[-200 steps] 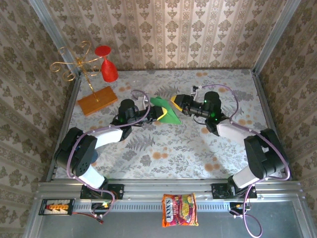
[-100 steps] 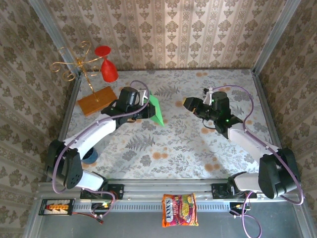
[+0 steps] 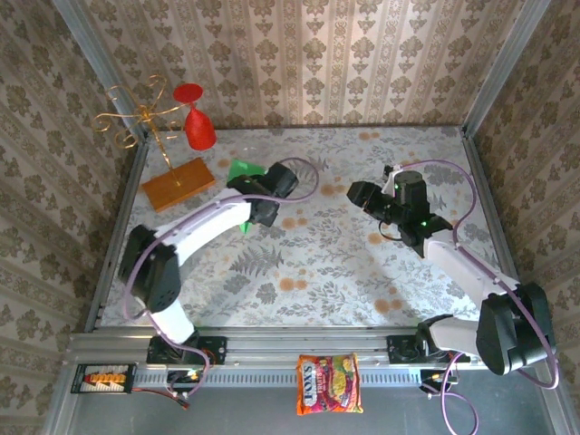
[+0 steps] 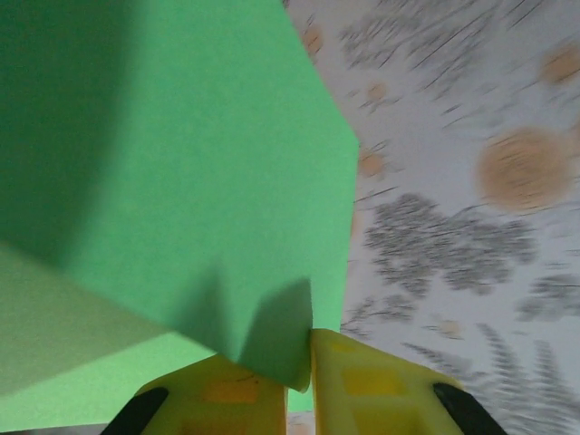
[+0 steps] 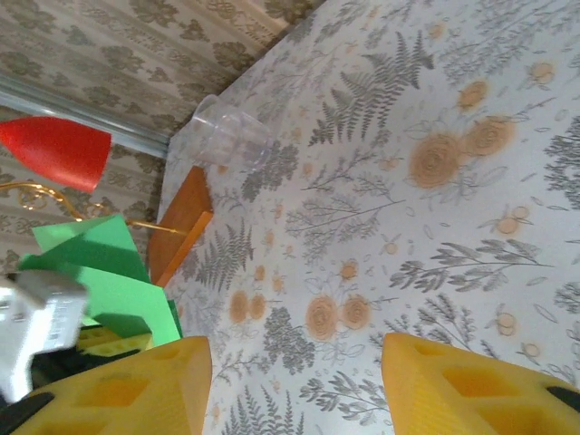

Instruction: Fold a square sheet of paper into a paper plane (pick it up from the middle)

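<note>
Left arm: the left gripper [image 4: 299, 376] is pinching the green paper [image 4: 181, 181], its yellow fingers [image 4: 362, 385] pressed together on the sheet's lower edge. In the left wrist view the paper is fanning away from the fingers in at least two layers, a paler flap under a darker one, with one blunt corner pointing over the patterned worktop [image 4: 471, 254]. The worktop there is blurred.

From the top view I am seeing the green paper [image 3: 241, 169] just right of the orange-brown board [image 3: 178, 184], close to its far right corner. The left wrist is covering most of the paper. I cannot tell from above whether the paper is touching the worktop [image 3: 344, 263].

Right arm: the right gripper [image 3: 355, 192] is hanging well to the right of the board, on the other side of the paper from it. Its fingers [image 5: 136, 385] are standing wide apart, with bare worktop showing between them.

In the right wrist view, the board [image 5: 179, 231] is lying with the green paper [image 5: 100, 281] just beside it. A clear plastic cup [image 5: 231, 136] is sitting near the board's other end.

A gold wire stand [image 3: 136, 113] is rising from the board and carrying a red cup [image 3: 197, 127]. A snack packet [image 3: 329, 384] is lying far from the board, on the near rail.
</note>
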{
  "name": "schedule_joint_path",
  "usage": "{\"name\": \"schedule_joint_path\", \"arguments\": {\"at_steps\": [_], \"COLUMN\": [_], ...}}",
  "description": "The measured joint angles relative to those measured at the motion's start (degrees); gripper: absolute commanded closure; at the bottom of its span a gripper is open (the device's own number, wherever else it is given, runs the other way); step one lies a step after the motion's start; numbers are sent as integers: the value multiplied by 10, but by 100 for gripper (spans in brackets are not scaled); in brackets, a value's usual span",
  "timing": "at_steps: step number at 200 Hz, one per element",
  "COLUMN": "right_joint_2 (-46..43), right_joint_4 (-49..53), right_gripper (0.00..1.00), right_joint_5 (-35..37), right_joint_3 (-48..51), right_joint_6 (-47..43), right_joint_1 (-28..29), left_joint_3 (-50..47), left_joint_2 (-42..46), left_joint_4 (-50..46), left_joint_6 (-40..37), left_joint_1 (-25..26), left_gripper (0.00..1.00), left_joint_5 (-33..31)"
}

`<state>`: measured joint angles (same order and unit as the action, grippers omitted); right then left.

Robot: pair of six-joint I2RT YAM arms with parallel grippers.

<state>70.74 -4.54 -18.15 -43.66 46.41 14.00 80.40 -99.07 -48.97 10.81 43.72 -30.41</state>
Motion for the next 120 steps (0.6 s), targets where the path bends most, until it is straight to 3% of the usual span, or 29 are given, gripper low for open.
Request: {"name": "schedule_joint_path", "arguments": {"at_steps": [48, 120], "right_joint_2": [-5, -7], "right_joint_4": [2, 0], "right_gripper": [47, 47], "right_joint_5": [2, 2], "right_joint_3": [21, 39], "right_joint_6": [2, 9], "right_joint_1": [-14, -25], "left_joint_3": [35, 71], "left_joint_2": [-149, -261], "left_joint_4": [-52, -42], "left_joint_6": [-1, 7], "left_joint_1": [24, 64], "left_gripper": [86, 86], "left_joint_5": [-156, -237]}}
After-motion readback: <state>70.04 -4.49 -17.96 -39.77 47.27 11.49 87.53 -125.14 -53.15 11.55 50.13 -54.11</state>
